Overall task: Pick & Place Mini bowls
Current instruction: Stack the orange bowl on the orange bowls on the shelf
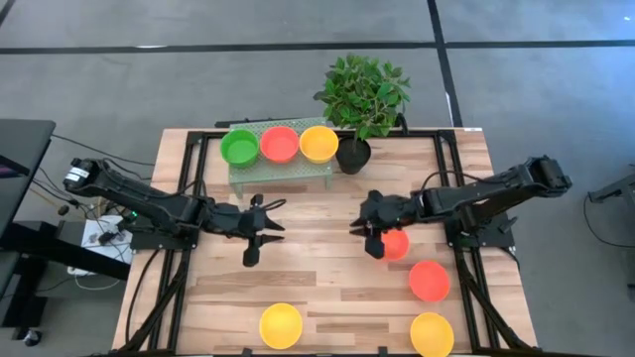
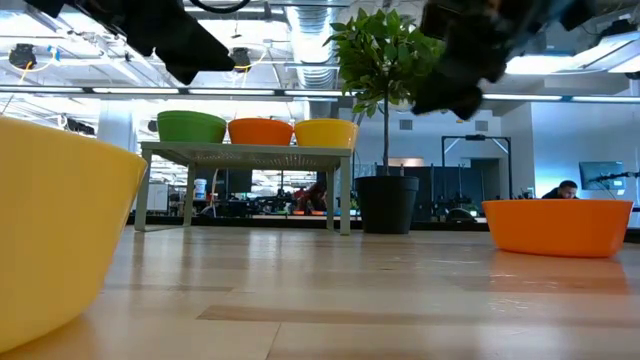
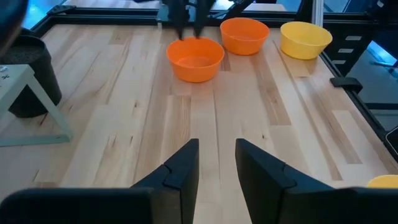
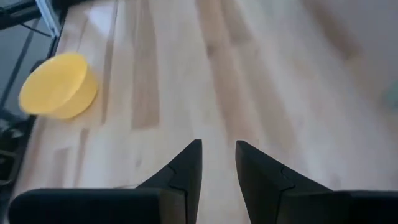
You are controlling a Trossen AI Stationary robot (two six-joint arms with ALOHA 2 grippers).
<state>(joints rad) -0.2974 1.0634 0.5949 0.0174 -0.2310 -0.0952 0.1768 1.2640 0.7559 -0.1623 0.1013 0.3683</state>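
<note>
A small pale-green metal stand [image 1: 279, 169] is sitting at the far edge of the light wooden slatted table [image 1: 317, 288], carrying three glossy plastic mini bowls: green [image 1: 239, 147], red-orange [image 1: 279, 144] and yellow [image 1: 318, 143]. A black plant pot [image 1: 352, 155] holding a leafy green plant [image 1: 363, 91] is standing just beside it. The left gripper [image 1: 260, 236] is hovering mid-table, fingers slightly parted and holding nothing. The right gripper [image 1: 374, 241] is hanging by another red-orange bowl [image 1: 396, 243], probably not touching it; its fingers are narrowly apart and empty. A further red-orange bowl [image 1: 429, 281] and two yellow ones [image 1: 281, 324] [image 1: 432, 334] are lying nearer the front. Grey floor is surrounding the table.
</note>
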